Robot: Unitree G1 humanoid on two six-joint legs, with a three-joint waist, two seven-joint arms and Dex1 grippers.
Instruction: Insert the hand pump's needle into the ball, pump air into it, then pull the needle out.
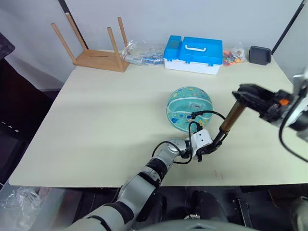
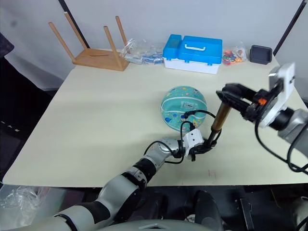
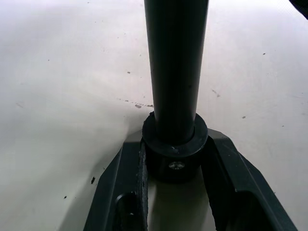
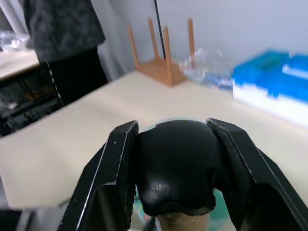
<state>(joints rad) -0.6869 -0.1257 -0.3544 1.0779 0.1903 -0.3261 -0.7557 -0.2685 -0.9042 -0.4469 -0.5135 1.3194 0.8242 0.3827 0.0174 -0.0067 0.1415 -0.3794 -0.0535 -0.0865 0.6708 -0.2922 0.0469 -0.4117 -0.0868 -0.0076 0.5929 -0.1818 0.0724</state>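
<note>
The teal ball [image 1: 185, 103] with cartoon prints rests near the table's middle. To its right the hand pump [image 1: 233, 118] stands tilted, its amber barrel leaning away to the right. My left gripper [image 1: 208, 149] is shut on the pump's black lower end [image 3: 175, 154] close to the tabletop. My right gripper [image 1: 241, 94] is shut on the black handle [image 4: 175, 175] at the top. The thin black hose [image 1: 211, 113] loops from the pump's base to the ball. The needle's black fitting [image 1: 193, 115] sits against the ball's near side, and the pin itself is hidden.
A blue-and-white plastic case [image 1: 193, 54] stands at the table's back edge, with an upturned wooden stool [image 1: 98, 57] to its left. Clear bags [image 1: 142, 54] lie between them. A bag of colourful bits [image 1: 233, 55] and a small black tray [image 1: 260, 55] sit at the back right. The beige table [image 1: 106, 120] lies bare to the left.
</note>
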